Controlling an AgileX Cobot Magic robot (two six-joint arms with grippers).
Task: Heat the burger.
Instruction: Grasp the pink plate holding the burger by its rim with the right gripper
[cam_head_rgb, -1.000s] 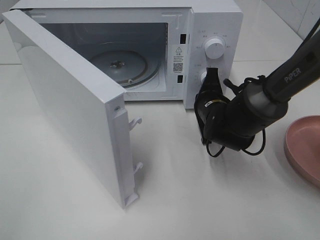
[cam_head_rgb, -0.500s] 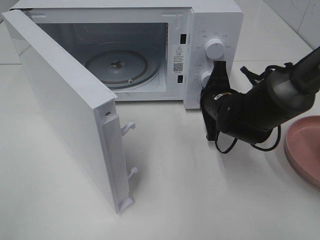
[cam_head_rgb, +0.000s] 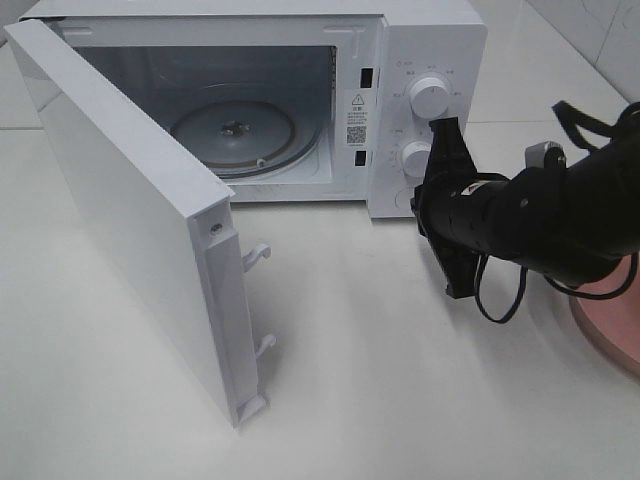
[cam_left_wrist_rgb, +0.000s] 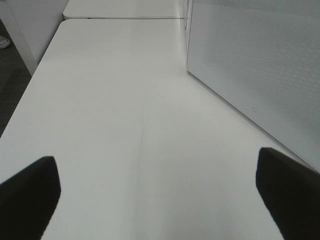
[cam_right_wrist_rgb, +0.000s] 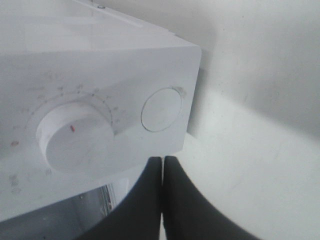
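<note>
Our right gripper (cam_head_rgb: 447, 126) has slid right of the lower knob (cam_head_rgb: 414, 156) on the microwave (cam_head_rgb: 430, 40), jaws pressed together. Our left gripper (cam_left_wrist_rgb: 155, 167) stands spread wide.

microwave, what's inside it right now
Inside the microwave only a glass turntable shows, with nothing resting on it. The open door covers the front left part of the cavity, so what lies there cannot be seen.

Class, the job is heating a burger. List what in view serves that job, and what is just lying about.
Job: white microwave oven, door open; its round glass turntable; shut right gripper.
Lying about: pink round plate.
No burger in view.
</note>
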